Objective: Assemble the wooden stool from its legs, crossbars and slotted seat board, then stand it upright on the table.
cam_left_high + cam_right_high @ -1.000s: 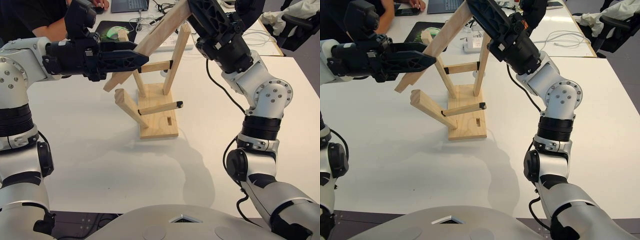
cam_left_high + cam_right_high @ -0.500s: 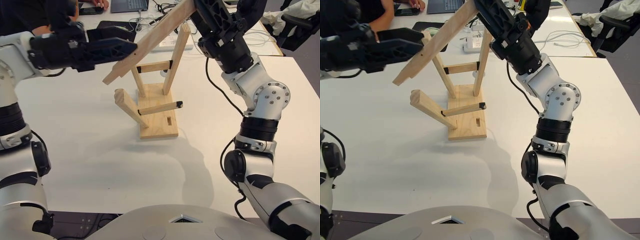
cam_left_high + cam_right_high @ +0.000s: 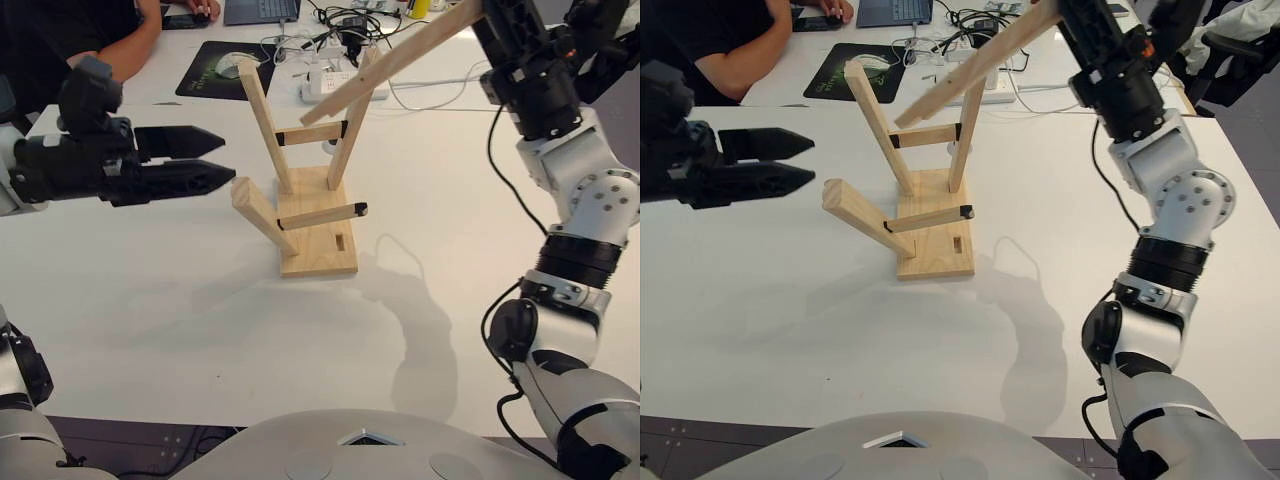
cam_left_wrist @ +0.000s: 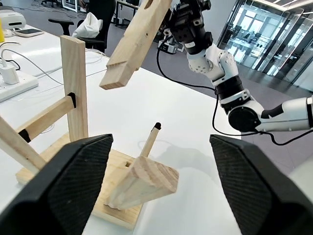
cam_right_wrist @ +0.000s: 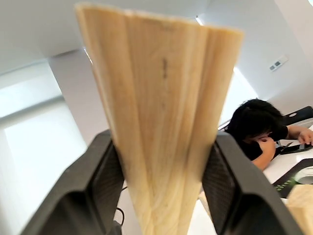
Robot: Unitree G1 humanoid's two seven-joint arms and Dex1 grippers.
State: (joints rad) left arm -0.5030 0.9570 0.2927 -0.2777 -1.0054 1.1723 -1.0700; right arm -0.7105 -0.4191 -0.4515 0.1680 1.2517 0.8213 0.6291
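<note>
- Since the earlier frame the left tool (image 3: 228, 160) has drawn away from the loose leg (image 3: 400, 62) toward 9 o'clock. The right tool (image 3: 492, 14) has swung that leg up toward 1 o'clock.
- Left eye view: the seat board (image 3: 320, 258) lies flat in the middle of the surface (image 3: 180, 300). Two upright legs (image 3: 265, 125) stand in it, joined by a crossbar (image 3: 312, 132). A third leg (image 3: 258, 210) leans out toward 9 o'clock on a second crossbar (image 3: 322, 214). The left tool hovers released and empty at 9 o'clock of the board, its tips near the leaning leg but apart from it.
- Right eye view: the right tool is clenched on the loose leg's high end at 1 o'clock. The low end hangs in the air by the upright legs' tops, touching neither.
- Left wrist view: the left fingers (image 4: 78, 186) stand wide apart with nothing between them. The leaning leg's end lies just beyond, and the loose leg is in the air above it.
- Right wrist view: the right fingers (image 5: 98, 191) press on both sides of the loose leg.
</note>
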